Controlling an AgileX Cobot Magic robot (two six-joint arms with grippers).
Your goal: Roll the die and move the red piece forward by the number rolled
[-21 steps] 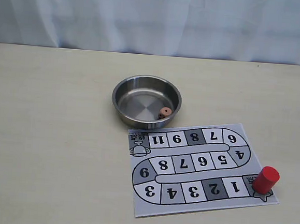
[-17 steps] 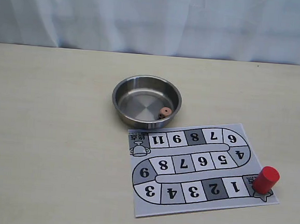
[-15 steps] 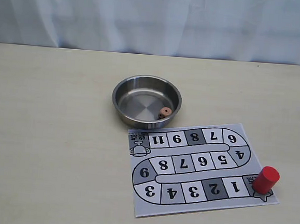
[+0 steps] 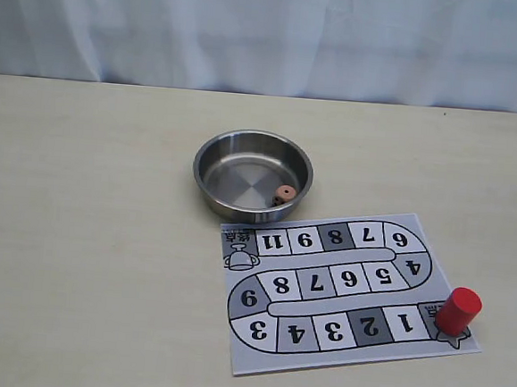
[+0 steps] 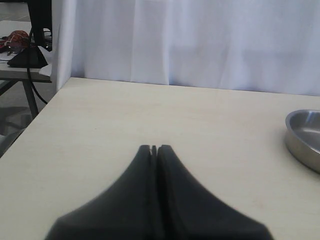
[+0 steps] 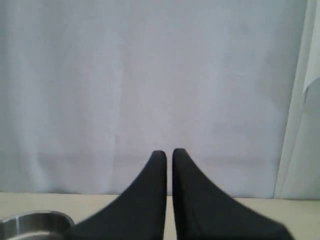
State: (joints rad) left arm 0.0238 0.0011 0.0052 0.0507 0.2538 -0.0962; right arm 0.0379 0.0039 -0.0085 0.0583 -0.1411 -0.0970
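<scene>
A pale, faintly grained table (image 4: 85, 234) filled the exterior view, with a white curtain (image 4: 271, 33) hanging in soft folds along its far edge. A steel bowl (image 4: 210, 149) sat near the middle. The die (image 4: 282, 195) lay inside it, close to the wall nearest the board (image 4: 338, 258); its pips were too small to read. The board, a printed sheet of numbered squares, lay flat just beside the bowl. The red piece (image 4: 458, 310) stood upright on the star mark next to square 1.

The left gripper (image 5: 154, 148) hung over bare table with its fingers pressed together, holding nothing. Past the table's side edge stood another desk (image 5: 20, 70) with dark gear and a cable. The right gripper (image 6: 169, 152) faced the curtain, its fingers a thin slit apart and empty.
</scene>
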